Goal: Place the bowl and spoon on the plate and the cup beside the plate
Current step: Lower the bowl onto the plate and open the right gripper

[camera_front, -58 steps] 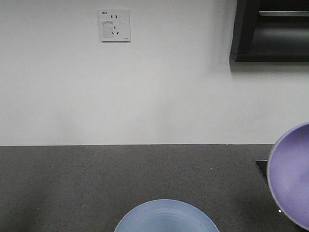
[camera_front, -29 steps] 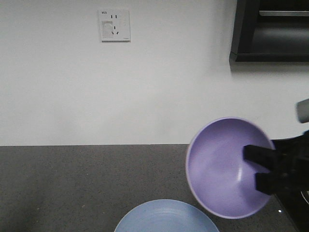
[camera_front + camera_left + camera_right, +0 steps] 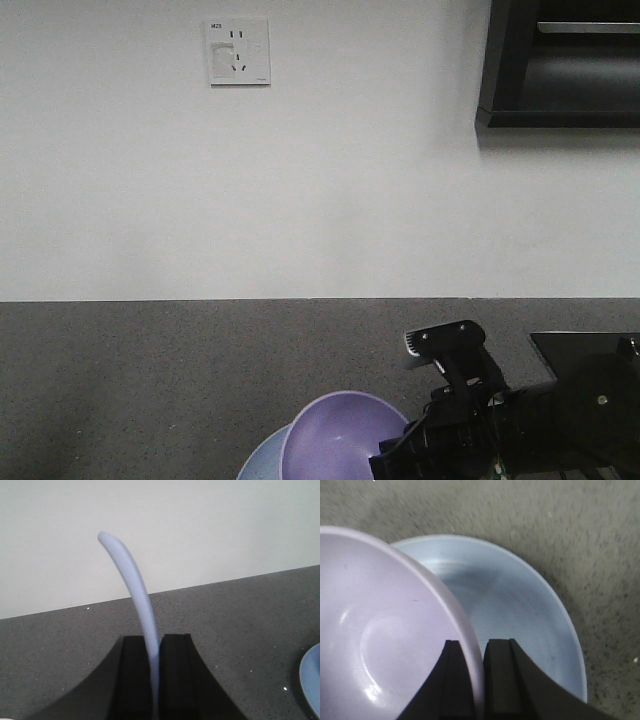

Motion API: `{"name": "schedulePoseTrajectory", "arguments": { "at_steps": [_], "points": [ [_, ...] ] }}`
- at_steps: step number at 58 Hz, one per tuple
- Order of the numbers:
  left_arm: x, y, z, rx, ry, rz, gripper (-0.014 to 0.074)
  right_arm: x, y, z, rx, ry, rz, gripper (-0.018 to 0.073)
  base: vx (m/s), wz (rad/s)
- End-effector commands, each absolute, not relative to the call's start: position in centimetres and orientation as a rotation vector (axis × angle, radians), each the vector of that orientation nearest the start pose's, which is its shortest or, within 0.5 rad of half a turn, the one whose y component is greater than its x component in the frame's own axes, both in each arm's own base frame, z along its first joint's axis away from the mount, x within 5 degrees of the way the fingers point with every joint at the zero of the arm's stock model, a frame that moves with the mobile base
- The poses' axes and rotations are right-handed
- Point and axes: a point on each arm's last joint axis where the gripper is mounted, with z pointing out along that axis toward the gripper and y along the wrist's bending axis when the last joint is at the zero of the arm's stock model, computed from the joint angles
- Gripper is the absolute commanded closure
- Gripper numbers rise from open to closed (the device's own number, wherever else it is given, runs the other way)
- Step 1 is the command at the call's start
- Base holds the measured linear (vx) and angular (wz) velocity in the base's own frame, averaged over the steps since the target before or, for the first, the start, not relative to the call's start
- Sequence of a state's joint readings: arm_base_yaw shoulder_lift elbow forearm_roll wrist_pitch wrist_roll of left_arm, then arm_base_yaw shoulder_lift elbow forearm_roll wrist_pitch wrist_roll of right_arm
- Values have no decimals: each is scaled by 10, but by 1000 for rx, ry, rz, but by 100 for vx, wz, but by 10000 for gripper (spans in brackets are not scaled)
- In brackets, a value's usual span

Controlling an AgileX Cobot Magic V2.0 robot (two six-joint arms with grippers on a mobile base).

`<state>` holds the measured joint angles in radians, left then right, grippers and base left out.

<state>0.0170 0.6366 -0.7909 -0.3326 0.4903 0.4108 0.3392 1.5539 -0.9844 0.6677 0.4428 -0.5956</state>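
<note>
Right wrist-mounted view: the right gripper (image 3: pixel 477 647) has its two black fingers (image 3: pixel 501 680) drawn close together and clamped on the rim of the small round lavender-purple matte plastic bowl (image 3: pixel 385 630), one finger inside the wall and one outside. The bowl's hollow spreads out to the left of the fingers and fills that side of the picture. Below and to the right of it lies the round shallow light-blue matte plate (image 3: pixel 525 620), partly covered by the bowl, on the speckled dark-grey countertop (image 3: pixel 580 520).

From the exterior front-facing view the bowl (image 3: pixel 335 435) is tilted, with its opening turned up and toward the camera. It hangs over the right part of the plate (image 3: pixel 262 462), with the black right arm (image 3: pixel 470 395) reaching in from the right. Whether the bowl's base touches the plate cannot be told.

In the left wrist-mounted view the left gripper (image 3: pixel 155 641) has its black fingers (image 3: pixel 175 675) nearly together, pinching the short pale blue-grey plastic soup spoon (image 3: pixel 136 590). The spoon's curved handle rises from between them and bends to the left at its tip, while its scoop end is hidden. An edge of the plate (image 3: pixel 312 680) shows at the far right, well apart from these fingers, with the countertop (image 3: pixel 240 615) and a white wall (image 3: pixel 210 525) beyond.
</note>
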Motion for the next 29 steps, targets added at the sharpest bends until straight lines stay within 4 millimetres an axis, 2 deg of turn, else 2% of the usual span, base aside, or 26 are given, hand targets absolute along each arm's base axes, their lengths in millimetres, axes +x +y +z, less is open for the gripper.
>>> {"name": "schedulePoseTrajectory", "arguments": {
  "at_steps": [1, 11, 29],
  "points": [
    [122, -11, 397, 165, 1689, -50, 594, 307, 132, 256, -460, 2303, 478, 511, 0, 0],
    [122, -11, 397, 165, 1688, -49, 594, 312, 134, 243, -463, 2345, 477, 423, 0, 0],
    [122, -11, 397, 165, 1688, -49, 594, 312, 134, 246, -452, 2329, 470, 190, 0, 0]
  ]
}}
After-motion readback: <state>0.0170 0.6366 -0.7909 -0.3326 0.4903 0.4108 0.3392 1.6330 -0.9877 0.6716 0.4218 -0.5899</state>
